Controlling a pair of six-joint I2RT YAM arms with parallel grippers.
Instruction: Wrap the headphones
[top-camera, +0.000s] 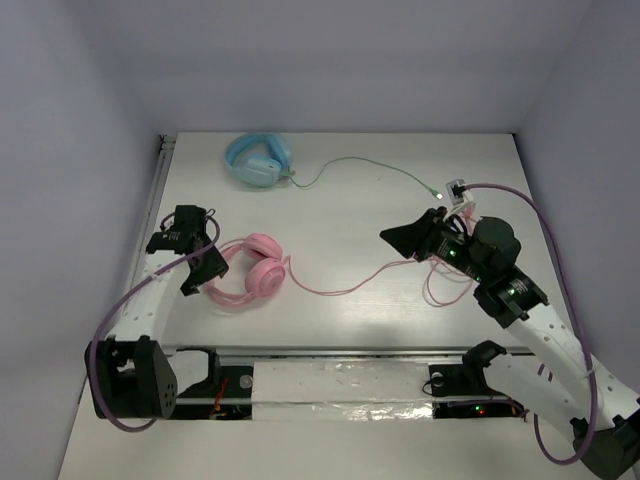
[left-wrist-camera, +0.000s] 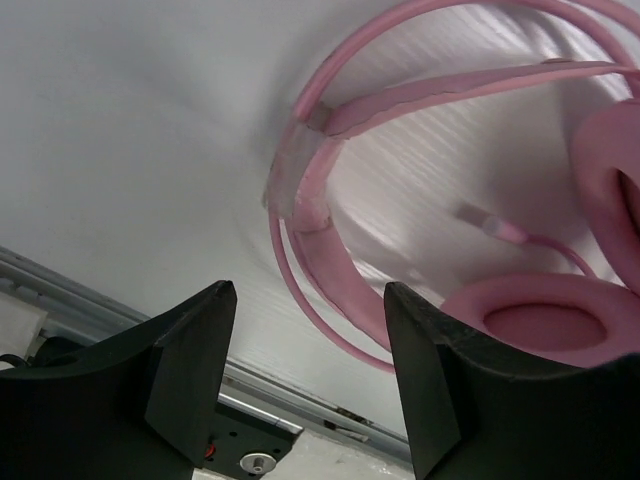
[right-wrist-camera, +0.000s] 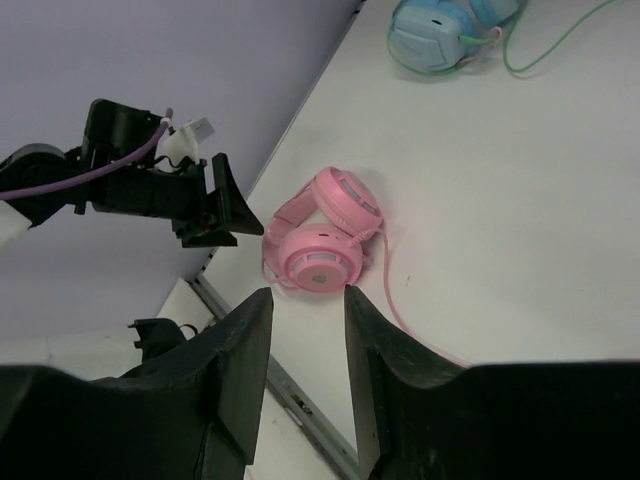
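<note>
I work on a white table (top-camera: 360, 225) whose smooth top fills the middle of the overhead view. A soft, blurred sheen of light lies on it low in the centre. A pale lavender back wall (top-camera: 330, 60) runs across the top of the frame. A left wall (top-camera: 60, 150) and a right wall (top-camera: 590, 120) of the same tint meet it at the upper corners. Near the bottom a metal rail (top-camera: 340, 350) crosses the table's edge, with a crinkled silvery strip (top-camera: 340, 385) just below it.
</note>
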